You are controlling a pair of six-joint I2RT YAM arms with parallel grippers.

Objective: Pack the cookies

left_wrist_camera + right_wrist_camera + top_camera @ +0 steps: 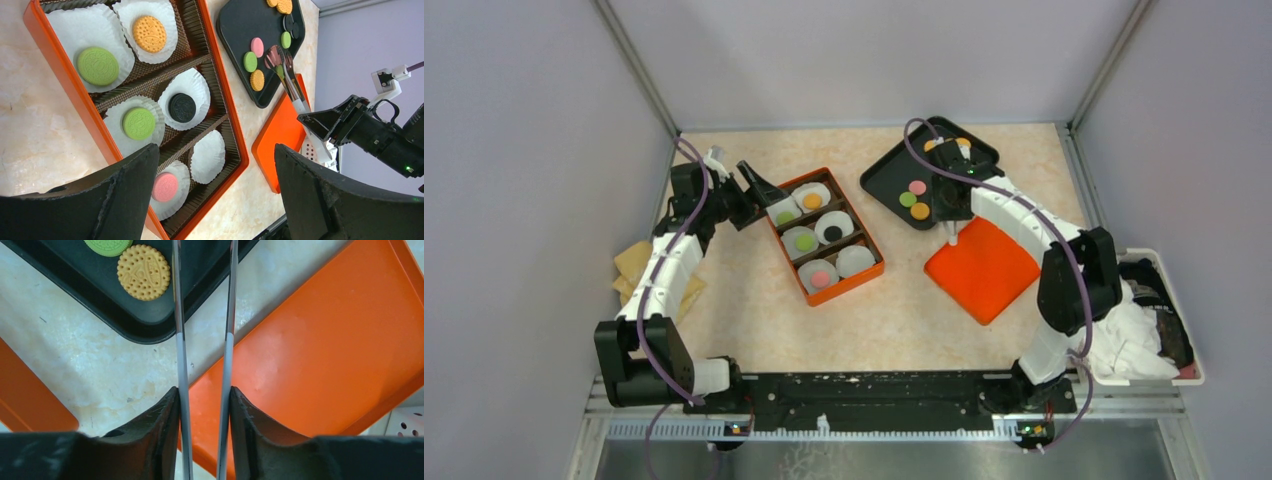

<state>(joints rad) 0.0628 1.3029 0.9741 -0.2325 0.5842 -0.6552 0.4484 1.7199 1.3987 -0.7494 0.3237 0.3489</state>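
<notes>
An orange box [876,262] holds paper cups with cookies: green [784,217], orange [812,200], green [805,241], black [833,233] and pink [820,278]. One cup [856,260] is empty. More cookies lie on the black tray [882,180]: pink [917,187], green [907,199], orange [920,211]. My left gripper [759,185] [215,150] hangs open at the box's far left corner, holding nothing. My right gripper [948,212] [204,392] is shut on metal tongs [178,315]. The tong tips [275,54] sit over the tray beside the pink cookie [257,47].
An orange lid [982,268] lies flat right of the box, under my right arm. A white basket [1159,320] of cloths stands at the right edge. Tan sheets [634,265] lie at the left wall. Two more orange cookies [930,145] rest at the tray's far end.
</notes>
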